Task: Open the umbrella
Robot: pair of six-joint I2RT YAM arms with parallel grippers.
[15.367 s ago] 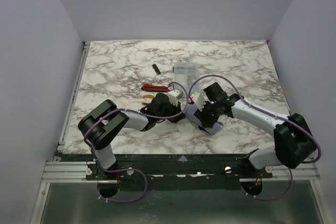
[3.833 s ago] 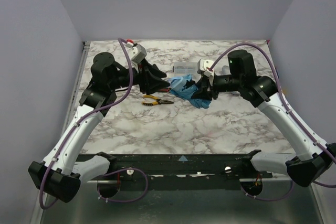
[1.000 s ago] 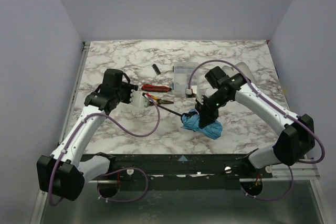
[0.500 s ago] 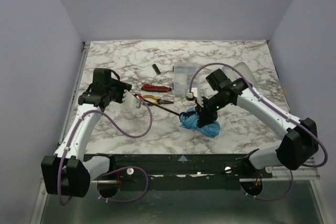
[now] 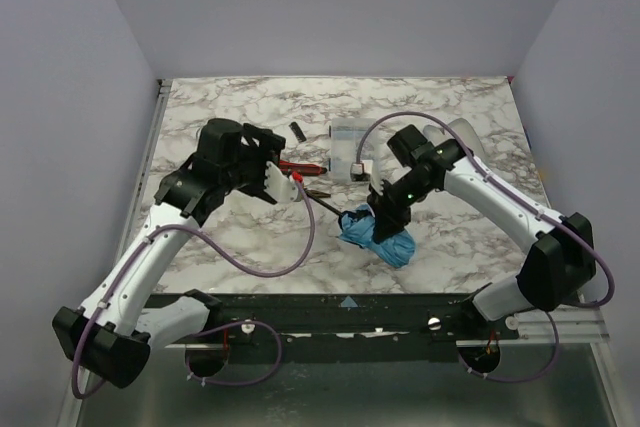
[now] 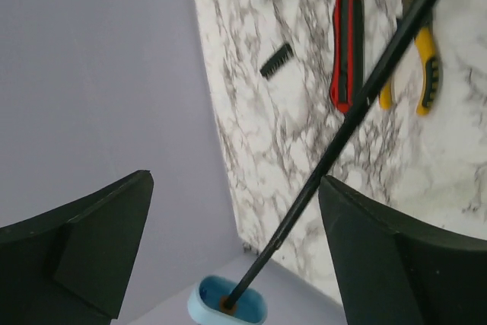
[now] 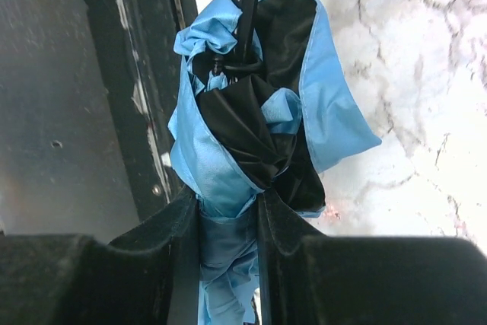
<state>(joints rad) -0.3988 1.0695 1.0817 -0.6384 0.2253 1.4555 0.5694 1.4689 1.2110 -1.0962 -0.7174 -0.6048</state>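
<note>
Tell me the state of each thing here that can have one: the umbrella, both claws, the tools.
umbrella: canopy folded and bunched, shaft pulled out long.
handle: loose between the left claw's fingers, not gripped.
left claw: open wide.
right claw: shut on the umbrella's canopy.
yellow pliers: lying flat, untouched.
red tool: lying flat, untouched.

Soft, even overhead light; the marble bench [image 5: 450, 112] is bright, with only faint shadows under the arms. Left wrist view: left fingers [image 6: 91, 241] dark and soft-edged, bench slightly blurred. Right wrist view: umbrella [image 7: 228, 165] sharp, right fingers [image 7: 152, 279] black and unfocused, bench nearly washed out at the right edge
</note>
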